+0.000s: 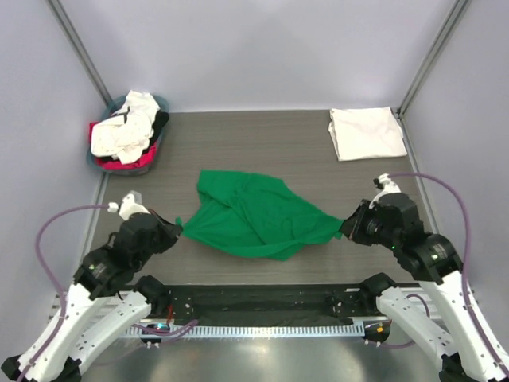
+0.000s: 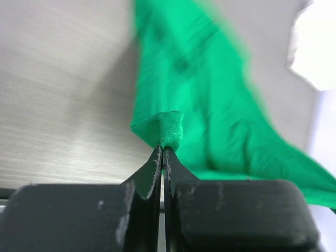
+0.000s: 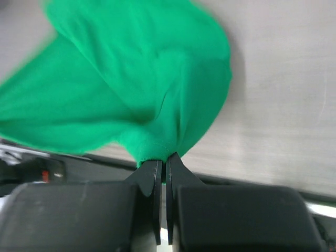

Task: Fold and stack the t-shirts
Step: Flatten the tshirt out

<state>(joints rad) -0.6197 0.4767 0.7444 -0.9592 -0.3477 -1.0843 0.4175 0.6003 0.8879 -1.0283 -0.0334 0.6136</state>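
A bright green t-shirt (image 1: 254,213) is stretched between both arms over the middle of the table, crumpled and sagging. My left gripper (image 1: 179,227) is shut on its left corner; in the left wrist view (image 2: 163,148) a small fold of green cloth (image 2: 171,128) is pinched at the tips. On the shirt's right end my right gripper (image 1: 344,227) is shut too, with green fabric (image 3: 131,94) bunched at its tips (image 3: 164,156). A folded white t-shirt (image 1: 366,133) lies at the far right. More t-shirts, white, pink-red and black, are heaped in the basket (image 1: 127,135).
The round grey-blue basket (image 1: 93,158) stands at the far left corner. Grey walls and metal frame posts (image 1: 79,48) enclose the table. A black strip and rail (image 1: 262,306) run along the near edge between the arm bases.
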